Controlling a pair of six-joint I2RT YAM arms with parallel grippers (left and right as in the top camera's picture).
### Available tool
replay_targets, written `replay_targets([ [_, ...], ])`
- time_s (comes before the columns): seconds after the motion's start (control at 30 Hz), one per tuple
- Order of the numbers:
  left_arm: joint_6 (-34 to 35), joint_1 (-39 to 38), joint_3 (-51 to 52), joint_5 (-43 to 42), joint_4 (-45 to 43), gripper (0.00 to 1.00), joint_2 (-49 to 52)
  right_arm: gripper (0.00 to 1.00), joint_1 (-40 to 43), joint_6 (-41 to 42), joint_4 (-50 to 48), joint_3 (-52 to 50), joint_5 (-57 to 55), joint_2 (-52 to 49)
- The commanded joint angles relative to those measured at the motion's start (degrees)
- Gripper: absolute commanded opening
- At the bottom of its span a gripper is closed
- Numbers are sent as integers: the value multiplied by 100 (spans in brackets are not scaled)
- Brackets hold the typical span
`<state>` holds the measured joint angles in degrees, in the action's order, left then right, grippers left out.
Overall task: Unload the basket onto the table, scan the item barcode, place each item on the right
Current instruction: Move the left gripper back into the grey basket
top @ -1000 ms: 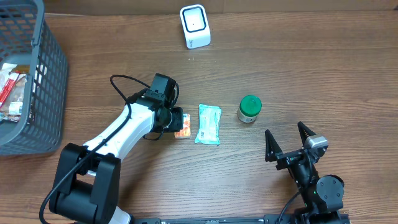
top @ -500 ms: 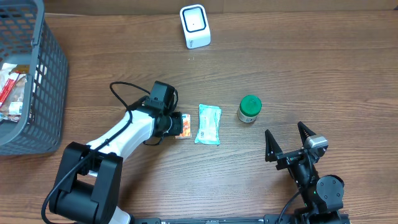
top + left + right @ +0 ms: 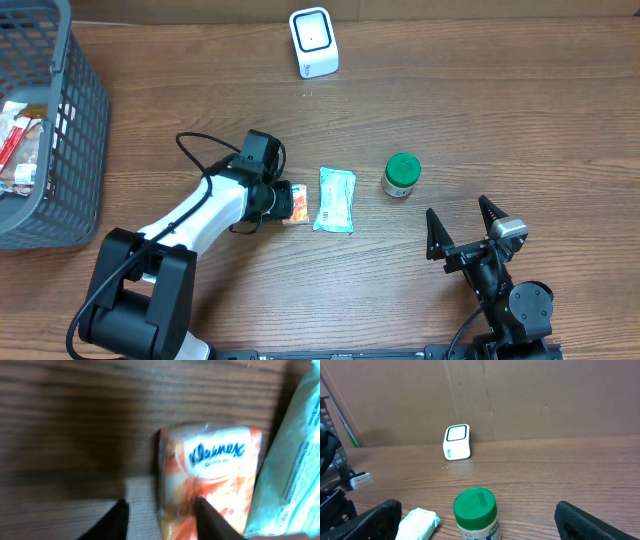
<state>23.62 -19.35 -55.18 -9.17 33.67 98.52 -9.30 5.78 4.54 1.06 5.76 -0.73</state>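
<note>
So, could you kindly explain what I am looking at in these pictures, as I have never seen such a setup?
These are two robot arms at a wooden table, each ending in a two-finger gripper. One picture looks down from above; the other two come from a camera on each wrist. On the table lie an orange Kleenex pack, a pale green packet, a green-lidded jar and a white barcode scanner. A grey basket stands at the left. The left gripper is down at the Kleenex pack, fingers apart at its edge; whether it grips is unclear. The right gripper is open and holds nothing.
</note>
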Motion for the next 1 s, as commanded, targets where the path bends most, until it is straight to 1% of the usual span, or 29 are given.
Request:
replay_targets([
  [0.0,-245,160,-909,76,479,43,-190,100,28,22,-22,-59,-9,33],
  [0.1,-535,345,-1851,79,1147,51,-372,100,28,22,-22,-59,-9,33],
  [0.2,-988,599,-2938,81,1847,53,-546,100,28,22,-22,-59,-9,33],
  [0.23,-1108,682,-3248,83,2009,57,-581,100,28,22,-22,-59,-9,33],
  [0.27,-1266,796,-3646,96,2197,65,-623,100,28,22,-22,-59,-9,33],
  [0.3,-1397,920,-4057,177,2363,79,-651,100,28,22,-22,-59,-9,33],
  [0.33,-1526,1040,-4454,286,2518,85,-671,100,28,22,-22,-59,-9,33],
  [0.37,-1665,1163,-4837,426,2645,93,-675,100,28,22,-22,-59,-9,33],
  [0.4,-1762,1281,-5163,555,2745,98,-678,100,28,22,-22,-59,-9,33],
  [0.43,-1853,1427,-5515,702,2824,100,-678,100,28,22,-22,-59,-9,33],
  [0.53,-2114,1943,-6419,1034,2914,100,-678,100,28,22,-22,-59,-9,33],
  [0.67,-2332,2793,-7202,1440,2846,100,-678,100,28,22,-22,-59,-9,33],
  [0.8,-2474,3735,-7403,1576,2715,100,-675,100,28,22,-22,-59,-9,33],
  [0.97,-2474,4605,-7357,1576,2758,100,-472,100,28,22,-22,-59,-9,33],
])
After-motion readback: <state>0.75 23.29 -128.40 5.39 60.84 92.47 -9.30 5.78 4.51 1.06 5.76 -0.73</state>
